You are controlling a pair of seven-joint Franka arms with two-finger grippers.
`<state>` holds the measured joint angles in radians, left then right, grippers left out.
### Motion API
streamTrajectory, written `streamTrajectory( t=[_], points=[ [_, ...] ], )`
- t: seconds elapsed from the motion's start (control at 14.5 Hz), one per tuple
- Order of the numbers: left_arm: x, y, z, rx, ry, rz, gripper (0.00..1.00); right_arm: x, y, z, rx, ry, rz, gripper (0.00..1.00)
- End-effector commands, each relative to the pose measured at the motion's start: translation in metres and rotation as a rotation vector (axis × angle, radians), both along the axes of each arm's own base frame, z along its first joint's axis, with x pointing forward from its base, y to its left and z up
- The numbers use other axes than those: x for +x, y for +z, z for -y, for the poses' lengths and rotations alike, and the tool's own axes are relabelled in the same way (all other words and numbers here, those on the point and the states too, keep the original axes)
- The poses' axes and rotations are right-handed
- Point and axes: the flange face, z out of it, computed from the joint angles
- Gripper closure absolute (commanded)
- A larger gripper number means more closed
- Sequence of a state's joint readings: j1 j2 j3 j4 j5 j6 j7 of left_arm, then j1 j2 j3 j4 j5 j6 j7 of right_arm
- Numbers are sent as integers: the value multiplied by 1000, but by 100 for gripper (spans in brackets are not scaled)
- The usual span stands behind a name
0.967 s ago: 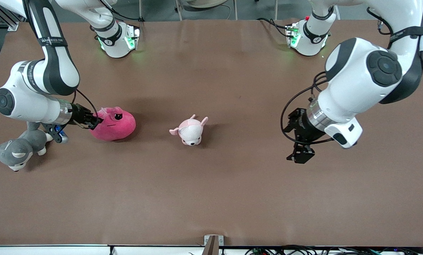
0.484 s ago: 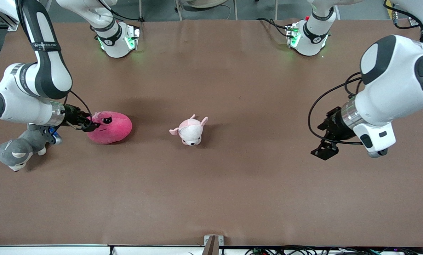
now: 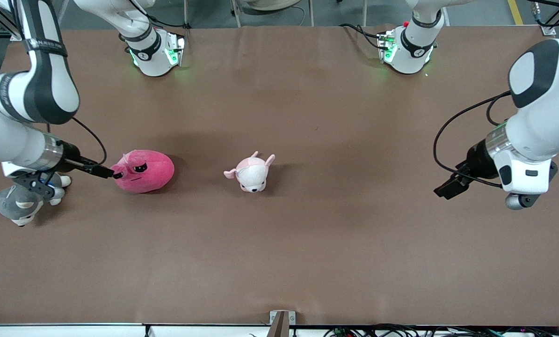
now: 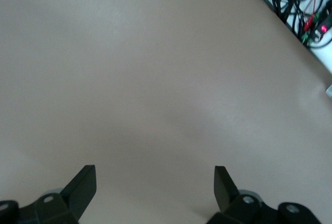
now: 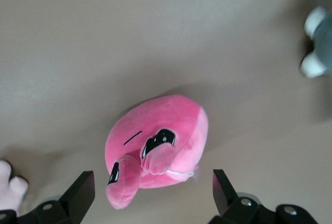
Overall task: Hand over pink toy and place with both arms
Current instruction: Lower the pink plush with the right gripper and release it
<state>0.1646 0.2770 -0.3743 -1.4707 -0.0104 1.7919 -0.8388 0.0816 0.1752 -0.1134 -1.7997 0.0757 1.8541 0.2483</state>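
Observation:
The pink toy (image 3: pixel 144 171), a hot-pink blob plush with droopy black eyes, lies on the brown table toward the right arm's end. My right gripper (image 3: pixel 107 172) is high above the table beside it, at its end toward the right arm. In the right wrist view the pink toy (image 5: pixel 155 146) lies just ahead of the right gripper (image 5: pixel 151 176), whose fingers stand wide apart and grip nothing. My left gripper (image 3: pixel 448 189) hangs over bare table at the left arm's end. In the left wrist view the left gripper (image 4: pixel 154 171) is open and empty.
A small pale pink-and-white eared plush (image 3: pixel 251 173) sits mid-table beside the pink toy; its paw shows in the right wrist view (image 5: pixel 9 185). A grey plush (image 3: pixel 19 203) lies under the right arm's wrist, near the table's end. Cables (image 4: pixel 298 6) hang off the table's edge.
My right gripper has drawn back from the pink toy toward the right arm's end. The toy has settled on the table. My left arm has swung away toward its own end.

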Motion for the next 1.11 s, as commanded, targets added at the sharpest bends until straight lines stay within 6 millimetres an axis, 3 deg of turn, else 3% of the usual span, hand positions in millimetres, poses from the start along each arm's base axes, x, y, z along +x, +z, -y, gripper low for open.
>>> streamTrajectory(
  t=[0.0, 0.35, 0.48, 0.76, 1.04],
  points=[
    [-9, 6, -20, 53, -137, 11, 0, 8, 45, 7, -49, 187, 36, 0],
    [-10, 14, -40, 151, -366, 31, 0, 7, 122, 16, -64, 230, 43, 0],
    [-10, 17, -48, 157, -468, 42, 0, 3, 145, 16, -64, 229, 36, 0],
    [-12, 26, -95, 166, -551, 38, 0, 3, 151, 27, -56, 207, 40, 0],
    [-38, 66, -140, 173, -552, 43, 0, 4, 151, 33, -68, 215, 43, 0]
  ],
)
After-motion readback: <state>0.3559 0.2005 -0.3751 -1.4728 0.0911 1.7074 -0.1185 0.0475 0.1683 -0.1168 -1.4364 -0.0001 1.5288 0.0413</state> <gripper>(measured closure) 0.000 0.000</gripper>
